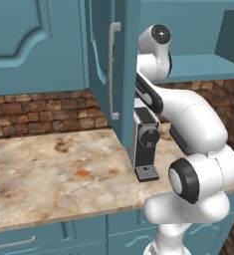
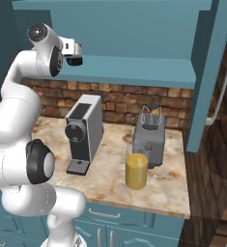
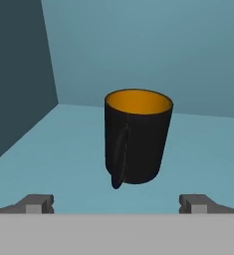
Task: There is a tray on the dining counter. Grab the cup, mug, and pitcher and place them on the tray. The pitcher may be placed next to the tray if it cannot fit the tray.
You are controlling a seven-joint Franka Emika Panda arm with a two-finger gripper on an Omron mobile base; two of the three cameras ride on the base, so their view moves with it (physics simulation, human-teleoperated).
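Robot arm reaches up into an open teal cabinet for the mug, which stands upright on the cabinet shelf, dead ahead of the gripper and a short way off. Mug's long axis is vertical, orange inside showing at the rim, handle turned toward the camera and a touch left of centre, so the handle faces the approach. Gripper fingers are spread as wide as they go, one each side of the mug's line, holding nothing and touching nothing; gap looks wider than the mug body. Judging from this, the next move is a straight push fwd along the shelf to straddle the mug, w/ the handle possibly fouling a clean pinch.

In the right base view the gripper sits at shelf height, above the desk. Down on that desk: the pitcher, upright w/ orange-yellow liquid, near the front edge, just in front of a grey toaster and beside a coffee machine. Pitcher is well below and to the right of the gripper, not yet handled. Open cabinet door hangs beside the arm in the left base view.
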